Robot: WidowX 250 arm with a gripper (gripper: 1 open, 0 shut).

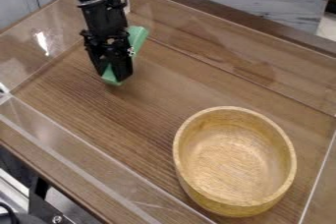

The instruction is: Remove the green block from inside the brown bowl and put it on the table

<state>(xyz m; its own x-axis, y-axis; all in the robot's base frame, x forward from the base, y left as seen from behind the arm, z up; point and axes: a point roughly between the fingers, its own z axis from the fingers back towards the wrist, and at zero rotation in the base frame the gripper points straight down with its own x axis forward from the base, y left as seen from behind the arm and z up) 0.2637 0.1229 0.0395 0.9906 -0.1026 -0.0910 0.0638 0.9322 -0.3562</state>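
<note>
The green block (133,43) is outside the brown bowl (235,161), at the gripper (116,74) over the far-left part of the table (152,122) as the camera sees it. Its long axis runs obliquely, from the upper right down to the lower left, ending between or just behind the black fingers. The block therefore lies along the gripper's camera-right side, its upper end projecting past the fingers and its lower end level with the fingertips. Only one arm is present, so no choice of arm applies.

Note the state of the gripper: the fingers are closed on the block near its lower end, as far as the dark linkage lets you see. The far contact face is hidden. Whether the block's underside touches the tabletop or sits slightly above it cannot be told from this view.

The bowl stands well apart, toward the camera and to the right, with nothing inside it. Removal is judged complete; placement remains. Confirm that the block is supported by the table before you open the fingers. If you release it while tilted, it may drop or tip. After release, retract straight up to avoid dragging the block.
</note>
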